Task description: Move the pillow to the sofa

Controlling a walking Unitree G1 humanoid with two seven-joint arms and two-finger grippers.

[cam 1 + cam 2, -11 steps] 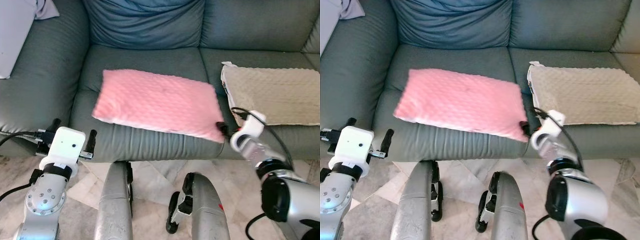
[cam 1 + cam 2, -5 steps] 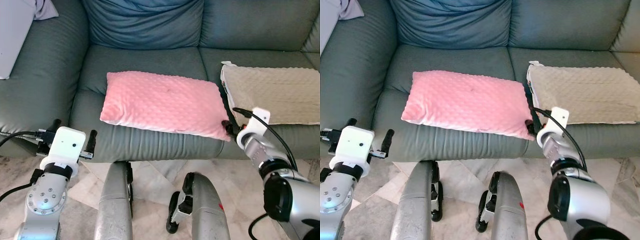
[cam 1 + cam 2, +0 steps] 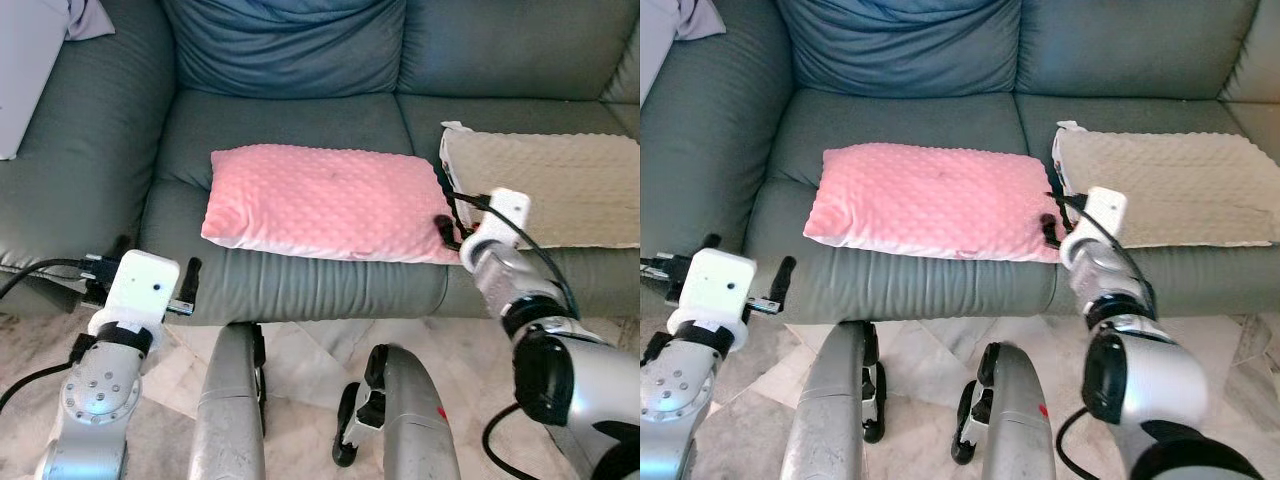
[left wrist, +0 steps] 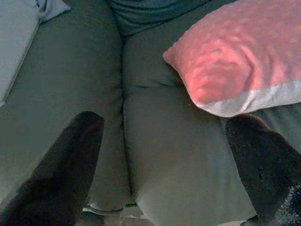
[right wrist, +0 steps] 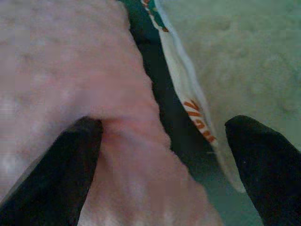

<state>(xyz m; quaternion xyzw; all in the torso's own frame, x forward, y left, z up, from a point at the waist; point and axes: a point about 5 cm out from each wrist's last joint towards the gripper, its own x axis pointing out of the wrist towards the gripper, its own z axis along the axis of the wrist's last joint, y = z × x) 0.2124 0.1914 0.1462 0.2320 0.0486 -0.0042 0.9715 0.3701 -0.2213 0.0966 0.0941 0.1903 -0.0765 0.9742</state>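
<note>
The pink dimpled pillow (image 3: 325,203) lies flat on the grey sofa's left seat (image 3: 290,120), its front edge near the seat's front. My right gripper (image 3: 447,226) is at the pillow's right front corner. In the right wrist view that gripper (image 5: 164,123) is open, one finger against the pink pillow (image 5: 61,70) and the other over the beige pillow's edge (image 5: 235,52). My left gripper (image 3: 157,253) stands open and empty in front of the sofa's left end, apart from the pillow (image 4: 235,61).
A beige dimpled pillow (image 3: 550,185) covers the right seat, just beside the pink one. A dark blue back cushion (image 3: 290,45) leans behind. Pale cloth (image 3: 25,60) lies on the left armrest. My legs (image 3: 230,420) stand on the tiled floor against the sofa front.
The pink pillow has slid back and to the right, off the seat's front edge, and now lies straighter. My right gripper has moved forward with its corner. The left arm has barely moved.
</note>
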